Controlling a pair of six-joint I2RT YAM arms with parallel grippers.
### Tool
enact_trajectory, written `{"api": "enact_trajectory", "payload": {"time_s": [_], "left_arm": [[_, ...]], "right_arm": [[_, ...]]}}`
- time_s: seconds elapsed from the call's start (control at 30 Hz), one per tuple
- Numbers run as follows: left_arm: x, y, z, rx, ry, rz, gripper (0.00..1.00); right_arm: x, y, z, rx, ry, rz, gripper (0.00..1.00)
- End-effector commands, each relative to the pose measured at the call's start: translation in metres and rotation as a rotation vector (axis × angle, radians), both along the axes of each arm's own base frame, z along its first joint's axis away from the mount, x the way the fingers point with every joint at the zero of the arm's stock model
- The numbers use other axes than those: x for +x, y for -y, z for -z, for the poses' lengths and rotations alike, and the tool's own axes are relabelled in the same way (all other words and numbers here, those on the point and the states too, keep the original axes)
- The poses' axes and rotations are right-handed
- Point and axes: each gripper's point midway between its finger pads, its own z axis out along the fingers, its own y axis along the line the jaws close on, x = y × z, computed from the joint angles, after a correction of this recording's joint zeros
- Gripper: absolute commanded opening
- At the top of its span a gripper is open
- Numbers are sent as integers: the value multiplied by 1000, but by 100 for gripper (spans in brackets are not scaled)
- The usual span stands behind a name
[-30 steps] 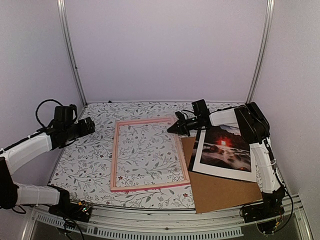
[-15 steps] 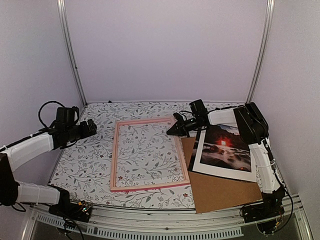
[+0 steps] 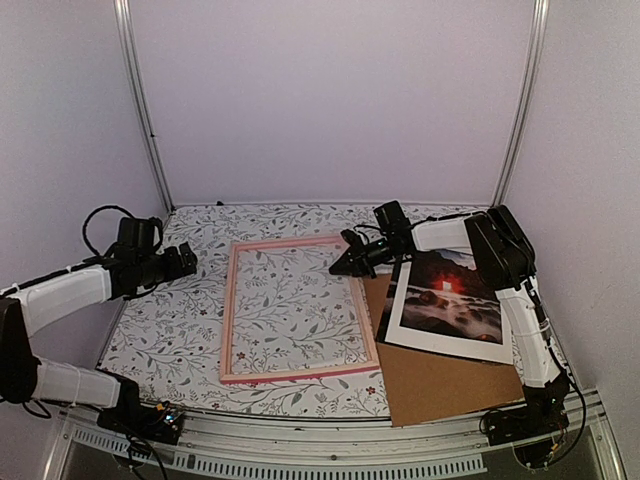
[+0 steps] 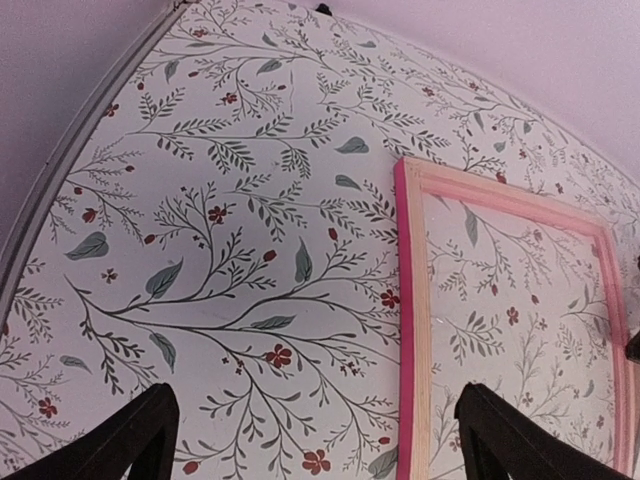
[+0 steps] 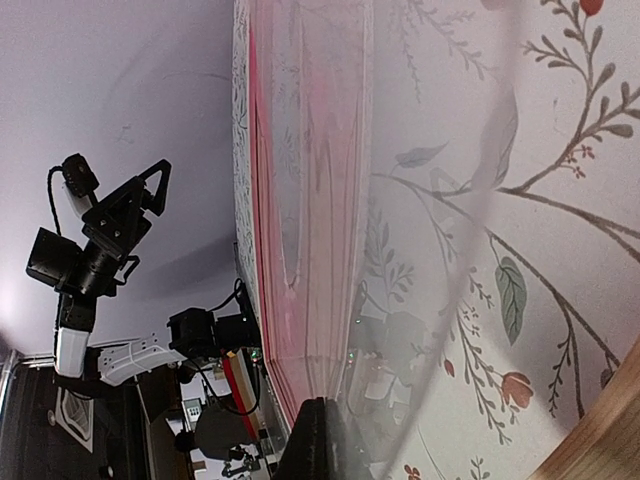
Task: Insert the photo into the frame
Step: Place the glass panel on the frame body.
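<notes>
Left gripper (image 3: 186, 260) hangs left of the frame (image 3: 227, 310), over the floral table (image 3: 165, 325). Its fingers (image 4: 130, 440) are spread wide and hold nothing. Right gripper (image 3: 340, 267) is at the frame's upper-right corner. Only one dark fingertip (image 5: 312, 445) shows in the wrist view, against the pink rail; the gripper is shut, but I can't tell whether it has a grip. The photo (image 3: 445, 300) lies flat at right on the brown backing board (image 3: 440, 385), beside the frame.

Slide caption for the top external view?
Right gripper at the pink frame's far right corner, left gripper open off its left side, photo lying on the brown backing board.
</notes>
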Motion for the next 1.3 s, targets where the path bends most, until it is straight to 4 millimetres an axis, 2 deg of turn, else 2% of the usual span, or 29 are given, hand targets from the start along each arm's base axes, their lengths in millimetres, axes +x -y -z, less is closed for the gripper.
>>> {"api": "enact_trajectory", "payload": {"time_s": [0.0, 0.7, 1.13, 1.27], "left_arm": [[2, 9, 5, -5, 2, 22, 100], [3, 29, 18, 21, -28, 62, 100], [5, 42, 24, 28, -43, 88, 100], [5, 46, 25, 30, -46, 96, 100]], "right_arm": [[-7, -4, 2, 6, -16, -30, 0], [-14, -4, 4, -42, 2, -37, 5], [-11, -9, 1, -48, 34, -30, 19], [-8, -8, 1, -61, 47, -20, 28]]}}
